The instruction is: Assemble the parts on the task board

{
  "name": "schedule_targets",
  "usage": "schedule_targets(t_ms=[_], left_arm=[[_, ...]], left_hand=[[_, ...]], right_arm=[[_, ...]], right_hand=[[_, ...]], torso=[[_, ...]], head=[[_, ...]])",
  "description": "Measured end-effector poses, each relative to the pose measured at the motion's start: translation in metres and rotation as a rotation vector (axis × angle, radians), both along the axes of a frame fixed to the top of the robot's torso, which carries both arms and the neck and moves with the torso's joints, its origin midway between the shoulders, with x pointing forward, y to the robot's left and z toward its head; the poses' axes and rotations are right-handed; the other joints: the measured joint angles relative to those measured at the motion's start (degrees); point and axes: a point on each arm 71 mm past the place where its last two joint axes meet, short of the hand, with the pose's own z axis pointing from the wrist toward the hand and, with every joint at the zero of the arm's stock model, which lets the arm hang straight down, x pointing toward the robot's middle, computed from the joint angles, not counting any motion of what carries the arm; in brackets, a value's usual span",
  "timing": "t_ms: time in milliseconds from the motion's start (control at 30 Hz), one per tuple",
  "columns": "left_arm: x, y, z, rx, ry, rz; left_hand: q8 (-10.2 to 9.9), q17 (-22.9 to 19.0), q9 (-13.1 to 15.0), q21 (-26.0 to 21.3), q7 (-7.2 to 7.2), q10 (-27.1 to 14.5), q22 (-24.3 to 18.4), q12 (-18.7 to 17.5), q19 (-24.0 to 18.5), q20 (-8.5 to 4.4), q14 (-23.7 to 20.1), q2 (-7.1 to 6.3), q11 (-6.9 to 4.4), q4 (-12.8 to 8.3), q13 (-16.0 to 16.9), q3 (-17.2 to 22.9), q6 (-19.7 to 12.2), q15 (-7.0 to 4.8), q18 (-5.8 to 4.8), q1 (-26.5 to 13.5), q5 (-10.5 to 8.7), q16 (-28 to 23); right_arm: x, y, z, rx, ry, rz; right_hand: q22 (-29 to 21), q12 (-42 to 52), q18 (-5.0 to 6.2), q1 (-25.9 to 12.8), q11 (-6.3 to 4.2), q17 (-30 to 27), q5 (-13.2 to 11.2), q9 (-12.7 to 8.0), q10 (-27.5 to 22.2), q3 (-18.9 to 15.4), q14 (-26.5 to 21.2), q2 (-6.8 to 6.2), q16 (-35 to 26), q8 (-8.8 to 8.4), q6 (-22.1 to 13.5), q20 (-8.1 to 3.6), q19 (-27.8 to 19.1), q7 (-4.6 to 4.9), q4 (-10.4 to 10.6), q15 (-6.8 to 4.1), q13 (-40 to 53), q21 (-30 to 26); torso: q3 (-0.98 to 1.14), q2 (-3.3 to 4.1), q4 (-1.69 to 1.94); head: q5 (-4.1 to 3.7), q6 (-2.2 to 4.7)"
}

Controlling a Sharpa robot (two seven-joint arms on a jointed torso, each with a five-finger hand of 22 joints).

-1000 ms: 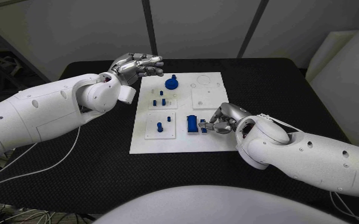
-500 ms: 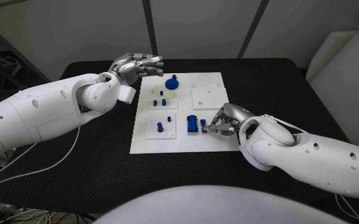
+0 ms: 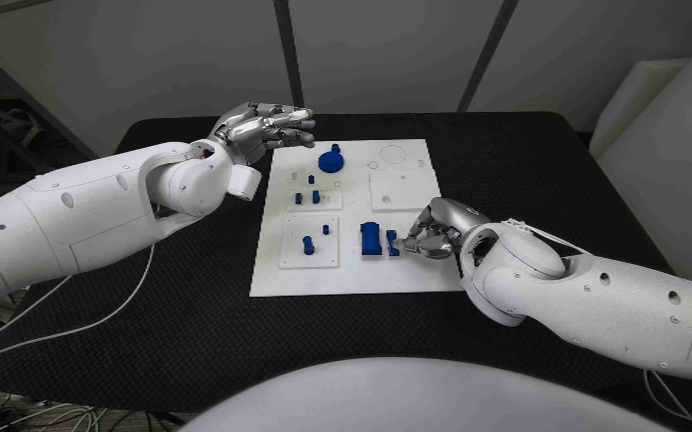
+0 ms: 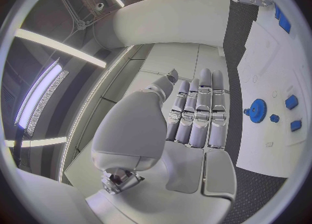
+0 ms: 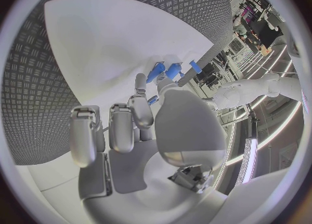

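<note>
Over the last second my right hand point(image 3: 430, 233) has crept slightly toward me along the board's point(image 3: 346, 277) right side; its fingers stay curled down by the small blue part point(image 3: 391, 243) beside the taller blue block point(image 3: 371, 238). I can't tell whether they pinch that part or only touch it. My read: it's still seating or adjusting the piece, not done.

Left hand point(image 3: 264, 129) hasn't moved. It hovers off the board's far-left corner, fingers held nearly straight, holding nothing.

The other parts are unchanged: the gear point(image 3: 332, 162) near the board's far edge, the pegs point(image 3: 307, 195) in the plate below it, two pegs point(image 3: 307, 244) in the near-left plate.

The board lies on a black table point(image 3: 173, 332); grey wall panels stand behind it.
</note>
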Motion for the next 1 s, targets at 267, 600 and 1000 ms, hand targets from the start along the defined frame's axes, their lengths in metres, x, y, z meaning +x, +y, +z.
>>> schedule_targets(t_ms=[267,600,1000], left_arm=[[0.0001,-0.0009,-0.0002,0.0,0.001,-0.002],[0.0006,-0.0012,-0.0006,0.0,0.002,-0.002],[0.0008,-0.0006,-0.0008,0.001,0.003,-0.002]], left_hand=[[0.0,0.0,0.0,0.0,0.0,0.0,-0.1,0.0,-0.2,0.21,0.0,0.0,0.0,0.2,0.0,-0.2,0.0,0.0,0.0,0.0,0.0,-0.3],[0.0,0.0,0.0,0.0,0.0,0.0,-0.1,0.0,-0.2,0.21,0.0,0.0,0.0,0.2,0.0,-0.2,0.0,0.0,0.0,0.0,0.0,-0.3],[0.0,0.0,0.0,0.0,0.21,0.0,-0.2,0.0,-0.2,0.21,0.0,0.0,0.0,0.2,0.0,-0.2,-0.2,0.0,0.0,0.0,0.0,-0.3]], right_arm=[[0.0076,0.0053,-0.0031,0.004,-0.008,0.007],[0.009,0.0088,-0.0046,0.009,-0.018,0.022],[0.0091,0.0055,-0.0037,0.014,-0.042,0.023]], right_hand=[[0.0,0.0,0.0,4.0,0.0,0.0,-1.5,0.4,0.0,-0.1,0.0,-0.34,0.0,0.0,0.0,0.0,0.0,0.0,-1.8,0.0,0.1,0.0],[0.0,0.0,0.0,4.8,0.0,0.0,-1.7,0.5,0.0,-0.3,0.0,-0.6,0.0,0.0,0.0,0.0,0.0,0.0,-2.1,0.0,0.2,0.0],[0.0,0.0,0.0,4.9,0.0,0.0,-1.7,0.7,0.0,-1.2,0.0,-0.65,0.0,0.0,0.0,0.0,0.0,0.0,-1.5,0.0,0.3,0.0]], torso=[[0.03,0.05,0.02],[-0.01,-0.04,-0.05],[-0.03,-0.05,-0.07]], head=[[0.27,0.0],[0.36,0.0],[0.19,0.0]])
